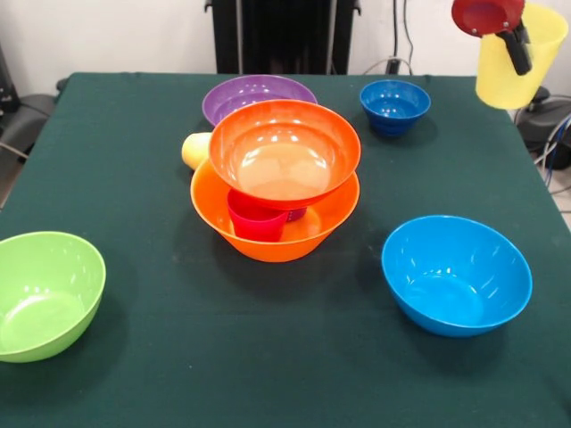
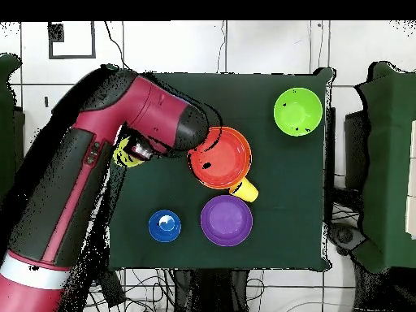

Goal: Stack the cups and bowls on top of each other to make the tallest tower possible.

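A pale yellow cup is held aloft by the tool, clamped on its rim, above the counter's edge near the small dark blue bowl. The tower is seen mid-counter: a red-orange bowl is propped on a red-pink cup inside the orange-yellow bowl.

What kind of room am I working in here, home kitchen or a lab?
Most likely a robotics lab: the glossy plastic bowls sit on a dark green cloth-covered table, loose cables trail over the pale tiled floor, and the red and black robot arm works there.
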{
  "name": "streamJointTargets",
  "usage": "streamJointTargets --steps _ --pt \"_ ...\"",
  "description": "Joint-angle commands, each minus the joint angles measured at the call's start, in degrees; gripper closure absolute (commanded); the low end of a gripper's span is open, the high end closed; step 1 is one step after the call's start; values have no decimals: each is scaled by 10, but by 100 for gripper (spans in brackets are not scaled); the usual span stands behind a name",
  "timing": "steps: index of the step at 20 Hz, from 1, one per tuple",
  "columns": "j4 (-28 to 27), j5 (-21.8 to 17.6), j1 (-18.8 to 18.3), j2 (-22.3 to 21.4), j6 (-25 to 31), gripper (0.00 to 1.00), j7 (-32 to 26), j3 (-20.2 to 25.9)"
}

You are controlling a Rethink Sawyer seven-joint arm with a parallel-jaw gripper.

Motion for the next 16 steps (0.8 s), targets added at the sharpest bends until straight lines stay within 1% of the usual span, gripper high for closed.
streamJointTargets --steps 1,5,12,16 --pt "-67 -17 -37 12 -44 100 177 45" --pt "-80 -13 -50 14 -60 100 179 41" --pt "-121 -5 -90 17 -96 100 187 38" --pt "-137 -1 -101 20 -107 100 191 34"
